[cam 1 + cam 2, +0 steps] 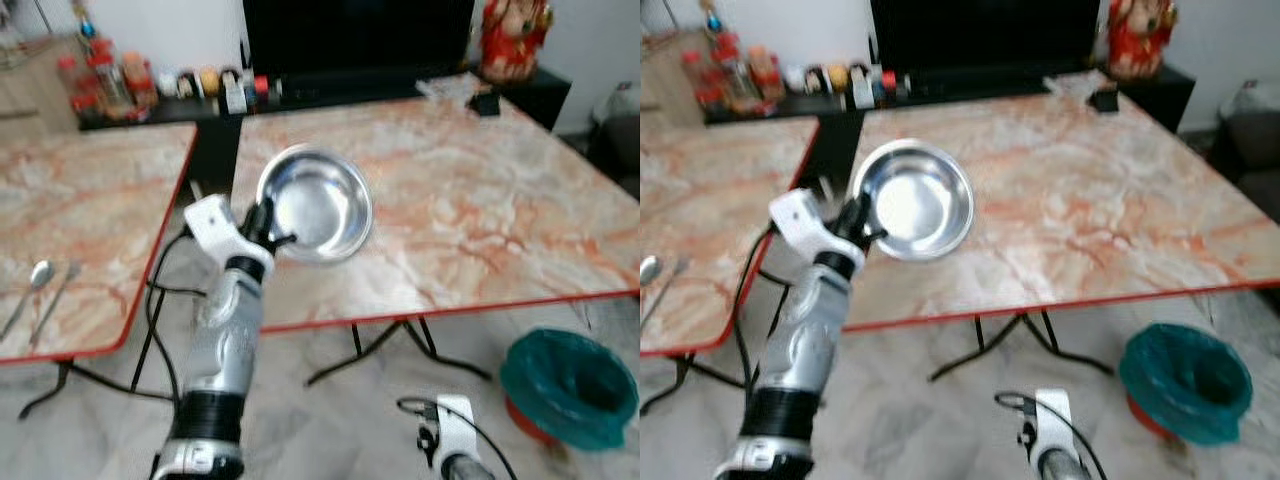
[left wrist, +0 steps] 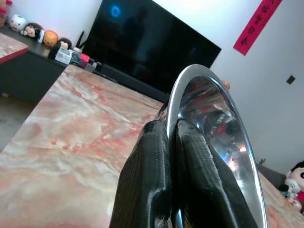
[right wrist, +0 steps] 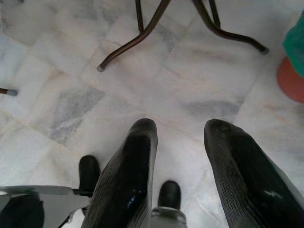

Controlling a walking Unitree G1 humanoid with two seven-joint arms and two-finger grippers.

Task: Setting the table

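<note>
One steel bowl (image 1: 318, 203), rim pinched, left fingers (image 2: 147, 180)

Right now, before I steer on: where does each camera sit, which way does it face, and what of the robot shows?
Left eye view: head, forward and down at the marble table; left gripper pinches the steel bowl by its rim.
Right eye view: head, same scene; left arm raised, right arm low.
Left wrist view: along the shut fingers clamping the bowl rim, toward the dark TV.
Right wrist view: down at the tiled floor, right gripper open, table legs ahead.
Shared: both eyes and the left wrist see bowl and table.
</note>
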